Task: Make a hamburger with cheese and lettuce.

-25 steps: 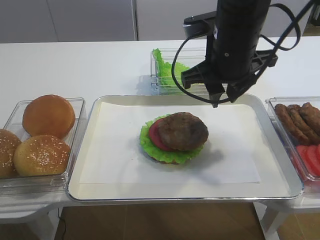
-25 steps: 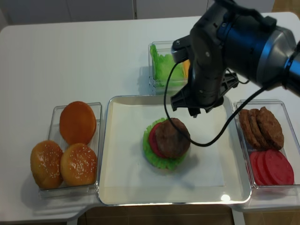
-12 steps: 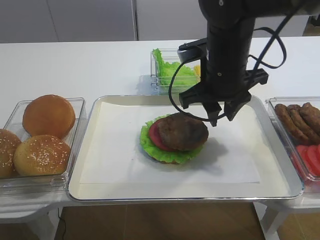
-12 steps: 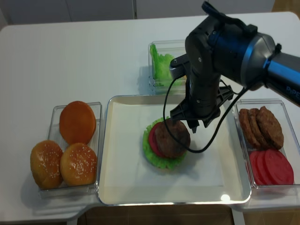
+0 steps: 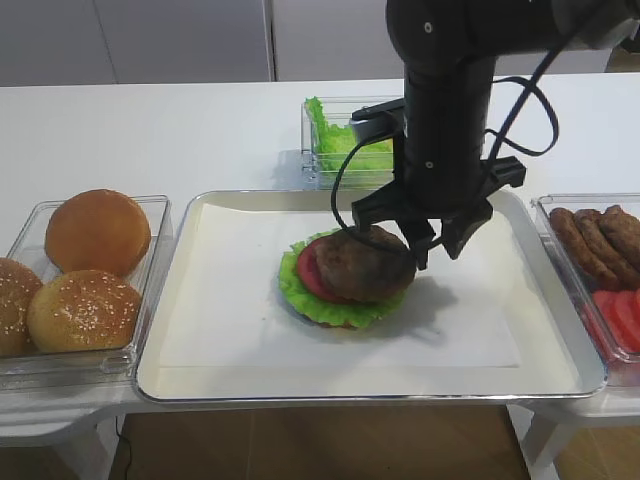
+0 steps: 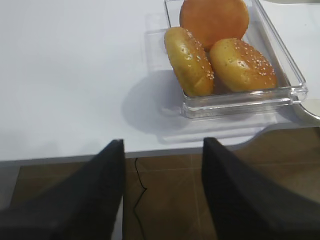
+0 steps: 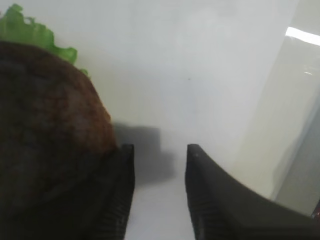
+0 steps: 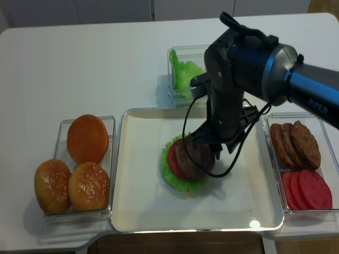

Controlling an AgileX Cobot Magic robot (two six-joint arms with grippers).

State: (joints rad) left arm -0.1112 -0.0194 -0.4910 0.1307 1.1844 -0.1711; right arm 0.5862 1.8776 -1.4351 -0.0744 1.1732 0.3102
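Patty [image 5: 366, 262] tops hamburger [image 5: 345, 277] on tray [image 5: 170, 340]; right gripper [image 7: 159, 165] partly open, empty, one finger [image 7: 116, 195] touching patty edge. Left gripper [image 6: 162, 165] open over table [image 6: 65, 75] edge.

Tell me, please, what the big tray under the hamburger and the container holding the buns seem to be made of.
The tray looks like metal, probably steel or aluminium: silver, with a shiny rolled rim; white paper lines it. The bun container seems to be clear hard plastic: the buns show through its glossy walls.

Right arm reaching down, right gripper [image 5: 433, 251] fingers [image 7: 220, 200] apart and empty — left gripper [image 6: 162, 195] fingers parted, idle
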